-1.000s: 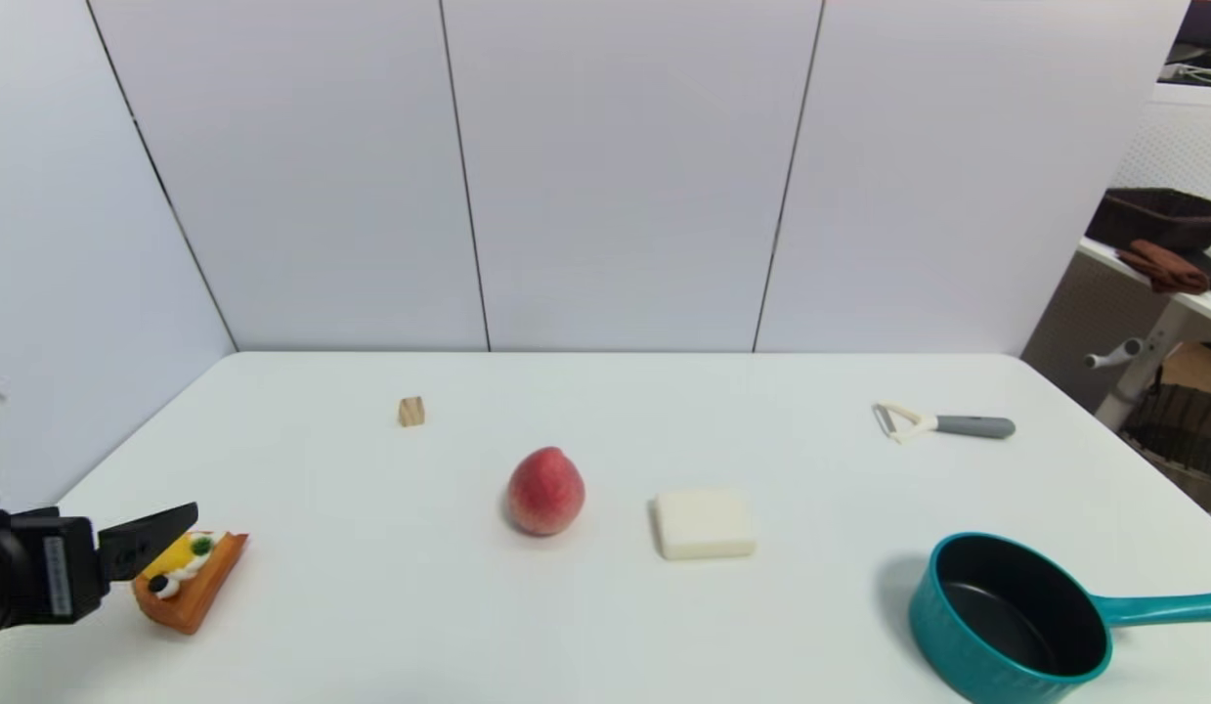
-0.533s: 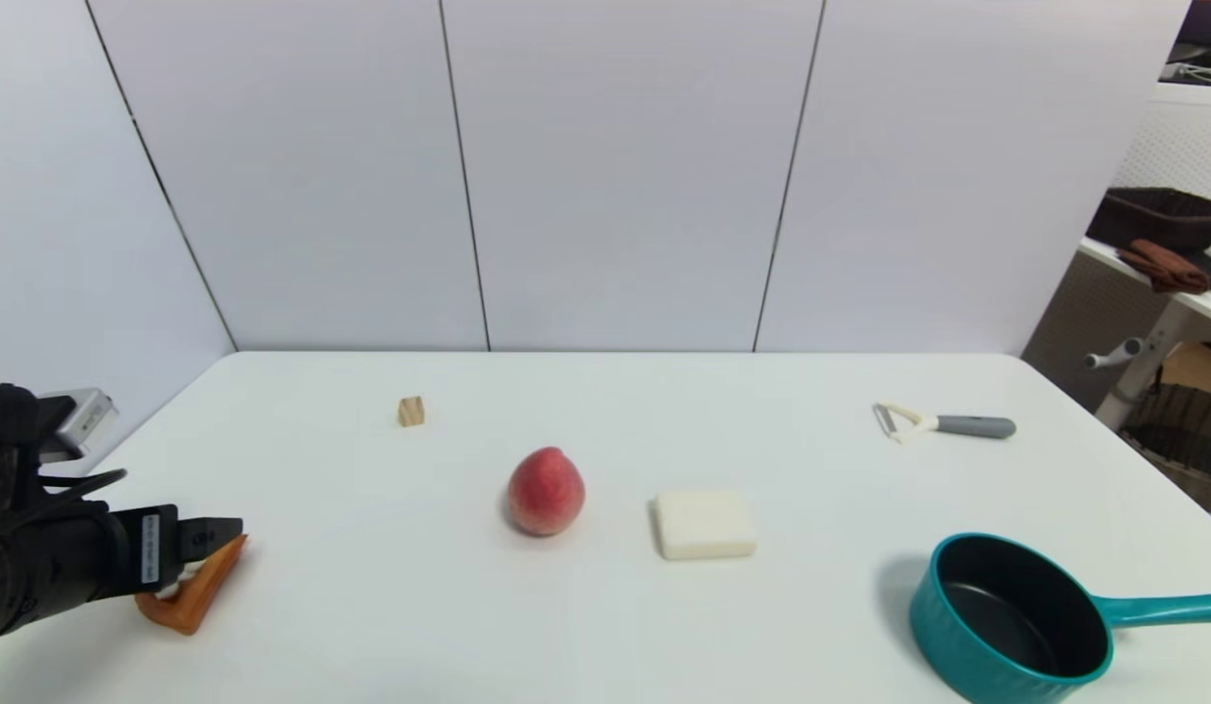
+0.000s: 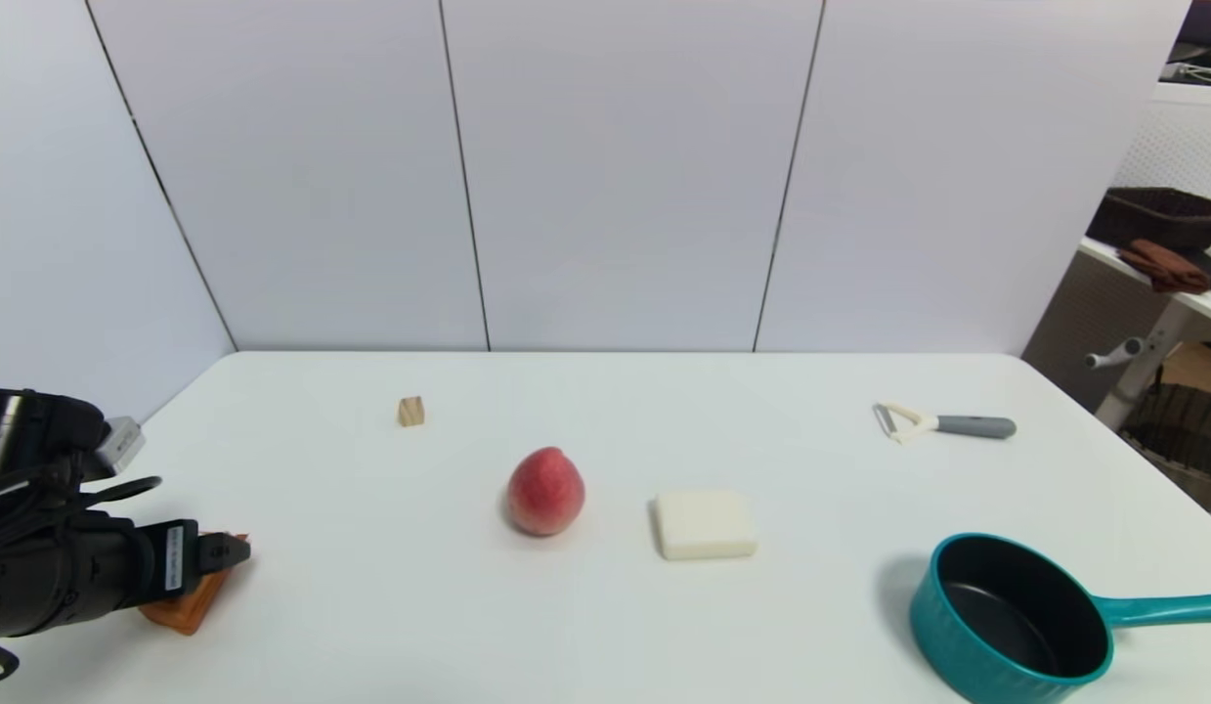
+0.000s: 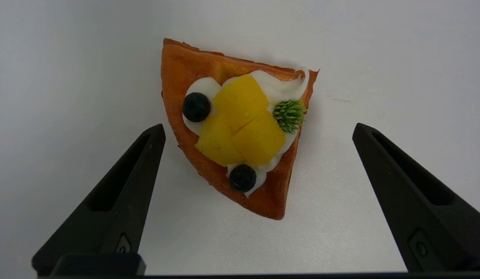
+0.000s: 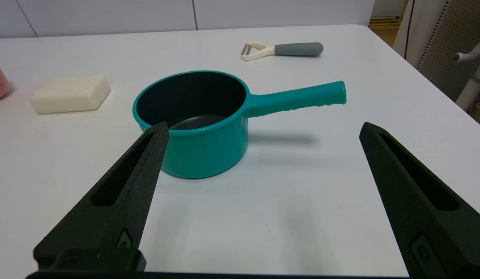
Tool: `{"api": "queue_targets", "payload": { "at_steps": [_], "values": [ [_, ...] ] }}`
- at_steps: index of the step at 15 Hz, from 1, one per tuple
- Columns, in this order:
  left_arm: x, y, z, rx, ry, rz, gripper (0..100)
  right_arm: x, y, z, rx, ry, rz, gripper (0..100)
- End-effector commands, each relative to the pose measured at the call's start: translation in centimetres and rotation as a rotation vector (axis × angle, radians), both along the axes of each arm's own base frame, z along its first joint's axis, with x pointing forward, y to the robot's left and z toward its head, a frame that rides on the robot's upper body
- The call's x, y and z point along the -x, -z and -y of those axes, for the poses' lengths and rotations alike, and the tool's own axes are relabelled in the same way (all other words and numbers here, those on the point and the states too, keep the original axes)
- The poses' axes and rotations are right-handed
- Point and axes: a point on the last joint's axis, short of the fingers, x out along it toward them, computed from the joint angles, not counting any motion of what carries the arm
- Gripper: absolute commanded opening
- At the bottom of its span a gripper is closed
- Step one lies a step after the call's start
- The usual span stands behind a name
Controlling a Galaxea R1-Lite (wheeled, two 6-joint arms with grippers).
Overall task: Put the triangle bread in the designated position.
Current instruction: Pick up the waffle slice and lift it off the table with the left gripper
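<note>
The left gripper (image 4: 257, 130) has swung down over the orange-brown wedge-shaped triangle bread (image 4: 234, 128), fingers spread wide with the pastry lying on the white table between them, untouched. A grasp looks imminent. The right gripper (image 5: 263, 128) hangs open beside the teal saucepan (image 5: 193, 120).

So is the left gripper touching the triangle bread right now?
Apart. The left wrist view shows the left gripper open, white table visible between each finger and the triangle bread.

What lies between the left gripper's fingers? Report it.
The triangle bread lies on the table between the open left gripper's fingers, touching neither, as the left wrist view shows.
</note>
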Motion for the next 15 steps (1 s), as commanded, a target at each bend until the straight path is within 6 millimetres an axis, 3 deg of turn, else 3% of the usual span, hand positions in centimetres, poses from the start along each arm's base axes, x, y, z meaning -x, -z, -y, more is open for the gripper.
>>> {"api": "queue_targets", "payload": {
  "at_steps": [1,6,7,15],
  "values": [
    [-0.58,0.74,-0.18,0.004,-0.005,-0.043,100,-0.01,-0.01,0.0,0.0,0.0,-0.001,100],
    [-0.81,1.32,-0.22,0.008,-0.006,-0.072,100,-0.01,-0.01,0.0,0.0,0.0,-0.001,100],
    [-0.82,1.35,-0.25,0.009,-0.009,-0.073,0,-0.01,-0.01,0.0,0.0,0.0,-0.001,100],
    [-0.6,1.47,-1.09,0.018,-0.046,-0.094,0,-0.01,-0.01,0.0,0.0,0.0,-0.001,100]
  ]
}}
